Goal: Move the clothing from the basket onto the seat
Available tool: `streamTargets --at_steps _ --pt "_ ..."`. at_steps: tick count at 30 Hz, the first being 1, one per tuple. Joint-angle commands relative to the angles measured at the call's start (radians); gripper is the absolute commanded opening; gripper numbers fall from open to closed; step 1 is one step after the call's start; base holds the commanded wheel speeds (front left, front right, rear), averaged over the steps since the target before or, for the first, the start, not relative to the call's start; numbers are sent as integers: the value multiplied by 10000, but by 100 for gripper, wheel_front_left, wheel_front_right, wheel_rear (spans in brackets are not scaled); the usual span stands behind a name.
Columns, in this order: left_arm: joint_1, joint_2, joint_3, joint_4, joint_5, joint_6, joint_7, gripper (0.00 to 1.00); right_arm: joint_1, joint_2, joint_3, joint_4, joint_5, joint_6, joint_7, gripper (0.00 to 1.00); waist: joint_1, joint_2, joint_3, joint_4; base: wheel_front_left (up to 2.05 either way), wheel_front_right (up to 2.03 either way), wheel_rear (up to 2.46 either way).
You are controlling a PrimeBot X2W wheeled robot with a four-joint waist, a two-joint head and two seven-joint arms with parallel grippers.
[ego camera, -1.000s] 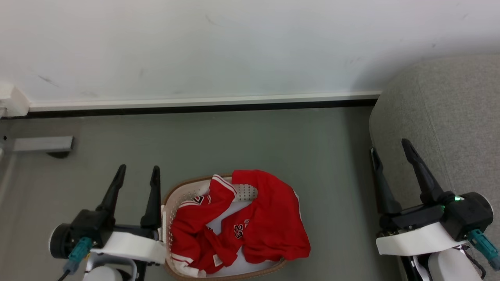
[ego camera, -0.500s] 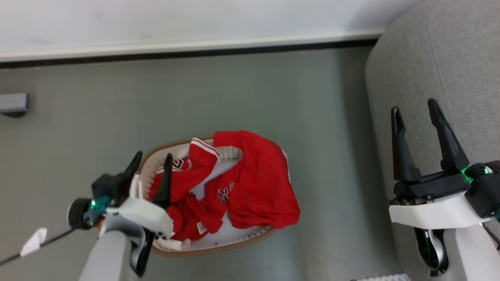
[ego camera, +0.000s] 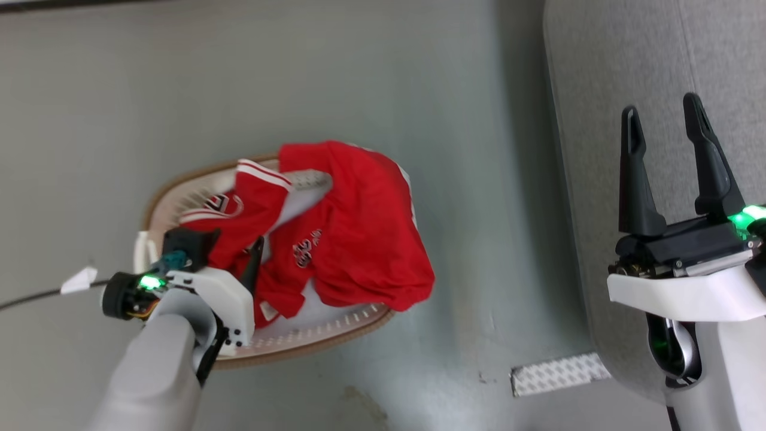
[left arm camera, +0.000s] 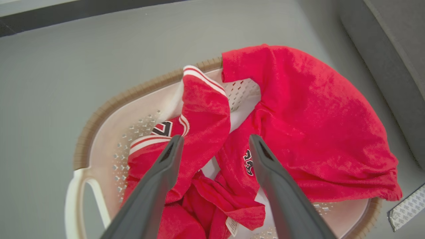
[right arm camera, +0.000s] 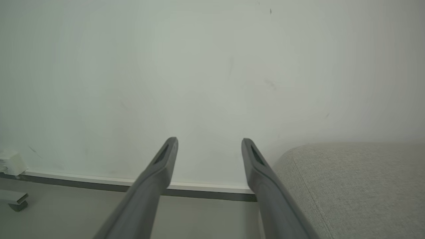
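- Left gripper [left arm camera: 215,138]: the two long dark fingers are spread wide and nothing is pinched between them. The gripper is positioned over the left half of the basket, with its fingers pointing down toward the red fabric. Contact between fingertips and fabric cannot be determined.
- Oval cream-white perforated plastic laundry basket with brown rim [ego camera: 157,197]: it stands on the grey floor [ego camera: 311,78], well apart from the sofa. One white side handle [left arm camera: 77,189] is visible beside the left finger in the left wrist view.
- Bright red soft-fabric basketball clothing with white striped trim [ego camera: 359,239]: it lies crumpled inside the basket. One large portion is draped over the basket's right rim and hangs outside it. A "23" mark faces upward near the middle of the pile. A striped-edge piece lies across the far left part.
- Right gripper [ego camera: 661,106]: its fingers are spread apart and empty. In the head view it is held over the sofa's edge. In the right wrist view the fingers point at a white wall [right arm camera: 199,66].
- Large light grey fabric-upholstered sofa with rounded edges [ego camera: 598,90]: it occupies the right side of the head view. No clothing lies on its visible part.
- White patterned strip [ego camera: 556,374]: it lies flat on the floor at the sofa's base.
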Motion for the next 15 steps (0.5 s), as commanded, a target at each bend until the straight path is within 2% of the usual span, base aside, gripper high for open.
streamTargets --at_steps 1,15 --pt "-306 191 -300 265 -328 6 128 100 -182 4 30 -97 141 -21 5 100 -2 0 454 -308 0 0 0" --pt "-2418 1975 -2868 1950 -1407 9 1030 100 -740 5 368 -413 436 -21 5 100 -2 0 2007 -1210 0 0 0"
